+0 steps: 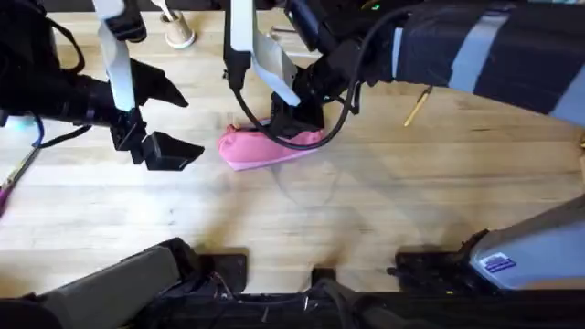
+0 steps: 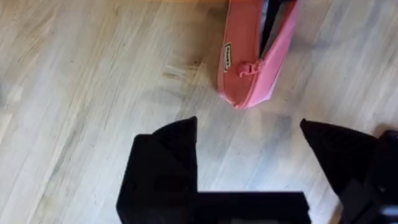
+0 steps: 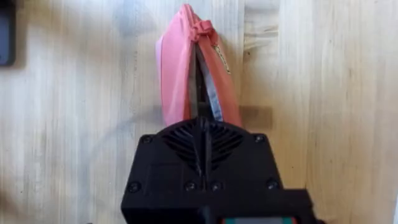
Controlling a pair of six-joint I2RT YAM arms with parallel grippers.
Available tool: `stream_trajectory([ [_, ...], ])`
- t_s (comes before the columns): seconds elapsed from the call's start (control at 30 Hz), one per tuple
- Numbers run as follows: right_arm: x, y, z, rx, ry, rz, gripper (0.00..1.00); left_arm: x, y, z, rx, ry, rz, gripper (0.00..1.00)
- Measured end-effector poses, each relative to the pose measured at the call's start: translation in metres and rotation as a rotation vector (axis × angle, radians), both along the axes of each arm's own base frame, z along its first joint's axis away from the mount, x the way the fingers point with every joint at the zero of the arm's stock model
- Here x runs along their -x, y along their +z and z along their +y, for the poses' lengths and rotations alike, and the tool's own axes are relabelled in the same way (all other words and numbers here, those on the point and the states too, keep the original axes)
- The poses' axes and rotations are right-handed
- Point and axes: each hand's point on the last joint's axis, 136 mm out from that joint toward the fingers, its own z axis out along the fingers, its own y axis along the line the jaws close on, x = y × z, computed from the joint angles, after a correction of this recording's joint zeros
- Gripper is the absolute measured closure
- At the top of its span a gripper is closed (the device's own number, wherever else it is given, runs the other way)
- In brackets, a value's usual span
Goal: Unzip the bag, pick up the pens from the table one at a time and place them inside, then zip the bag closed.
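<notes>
While the right end effector (image 1: 294,123) is pinching the bag (image 1: 247,151), the left end effector (image 1: 151,151) is hovering spread and empty above the desk (image 1: 366,210).

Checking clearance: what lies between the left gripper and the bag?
Only bare table: in the left wrist view, wood separates the open left gripper from the bag.

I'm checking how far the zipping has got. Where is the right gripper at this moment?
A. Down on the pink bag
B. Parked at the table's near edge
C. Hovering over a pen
A: the right gripper is down on the bag, fingers closed at its open zipper, while the left gripper hangs open beside it.
</notes>
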Motion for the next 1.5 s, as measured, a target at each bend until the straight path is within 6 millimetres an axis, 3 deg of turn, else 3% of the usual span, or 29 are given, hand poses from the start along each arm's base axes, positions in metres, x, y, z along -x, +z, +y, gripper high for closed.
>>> stream_trajectory([
  [0.37,-0.002,-0.050,0.007,0.060,0.010,0.082,0.971,0.001,0.000,0.000,0.003,0.000,0.006,0.024],
  [0.47,0.002,-0.053,0.010,0.062,0.022,0.103,0.971,0.002,0.000,-0.001,0.004,0.000,0.008,0.024],
  [0.5,0.004,-0.054,0.014,0.064,0.030,0.102,0.917,0.002,0.000,-0.001,0.005,0.000,0.010,0.024],
  [0.53,0.003,-0.054,0.015,0.064,0.032,0.095,0.790,0.002,0.000,-0.001,0.005,0.000,0.011,0.025],
  [0.7,0.003,-0.058,0.018,0.073,0.039,0.089,0.067,0.002,0.000,-0.001,0.005,0.000,0.011,0.024],
  [0.73,0.004,-0.059,0.019,0.077,0.049,0.086,0.022,0.002,0.000,-0.001,0.005,0.000,0.011,0.024],
  [0.93,0.009,-0.059,0.016,0.093,0.060,0.093,0.004,0.002,0.000,-0.001,0.005,0.000,0.011,0.025],
  [1.1,0.022,-0.048,0.006,0.120,0.061,0.122,0.004,0.002,0.000,-0.001,0.005,0.000,0.011,0.024],
  [1.3,0.036,-0.010,-0.022,0.135,0.031,0.130,0.004,0.002,0.000,-0.001,0.005,0.001,0.011,0.024],
  [1.5,0.014,0.045,-0.077,0.107,-0.138,0.041,0.004,0.002,0.000,-0.001,0.005,0.000,0.011,0.024],
])
